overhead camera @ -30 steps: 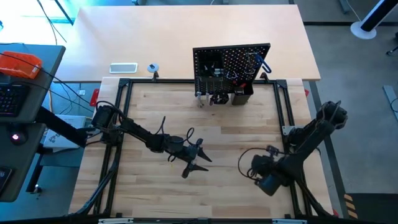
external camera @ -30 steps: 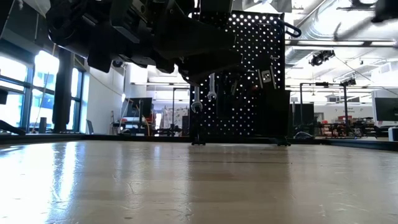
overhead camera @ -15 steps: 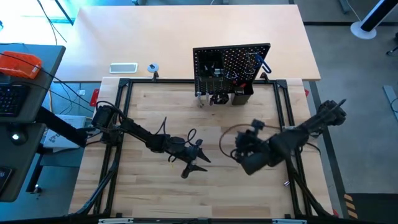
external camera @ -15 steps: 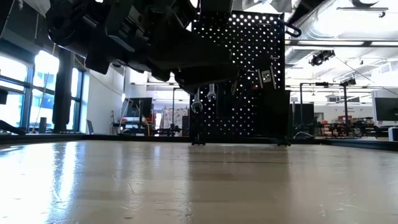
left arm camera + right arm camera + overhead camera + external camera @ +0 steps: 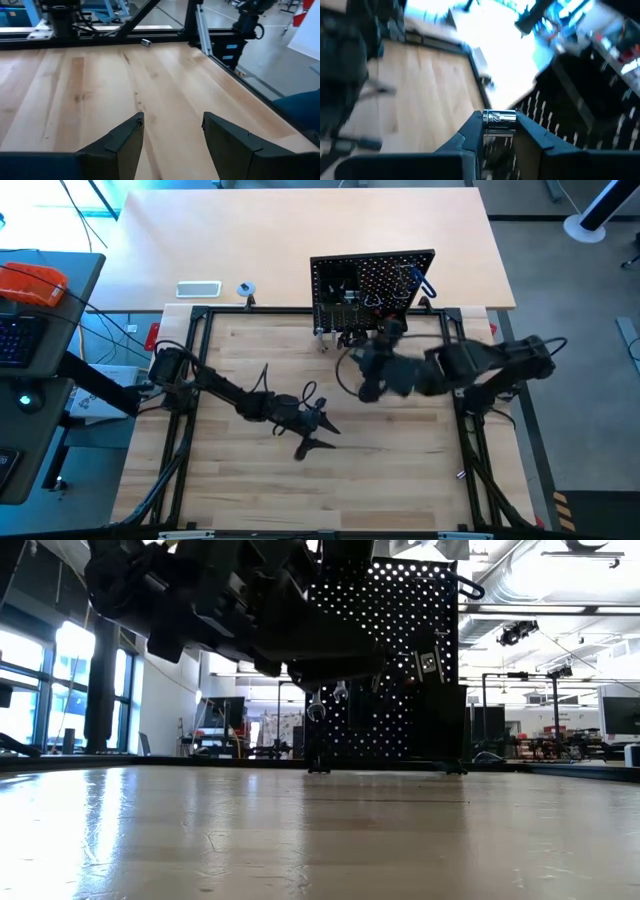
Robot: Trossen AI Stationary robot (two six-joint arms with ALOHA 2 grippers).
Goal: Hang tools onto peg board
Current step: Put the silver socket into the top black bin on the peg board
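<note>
The black peg board [image 5: 372, 290] stands upright at the table's far edge, with silver wrenches [image 5: 328, 700] and other tools hanging on its front. My right gripper [image 5: 364, 383] is just in front of the board, near its lower edge, and is shut on a small silver tool [image 5: 498, 118]; nearly the whole tool shows. My left gripper [image 5: 318, 432] is open and empty over the middle of the table; in the left wrist view [image 5: 172, 120] only bare wood lies between its fingers. My right gripper pinches the silver tool between its two fingertips. The tool is clear of the table.
A white flat rectangle [image 5: 198, 289] and a small tape roll [image 5: 246, 288] lie on the far tabletop, left of the board. A black frame [image 5: 190, 380] runs round the wooden work area. A small black bin [image 5: 390, 335] sits at the board's foot.
My right gripper has swung from the table's near right part toward the far edge and to the left, up to the peg board's front.
</note>
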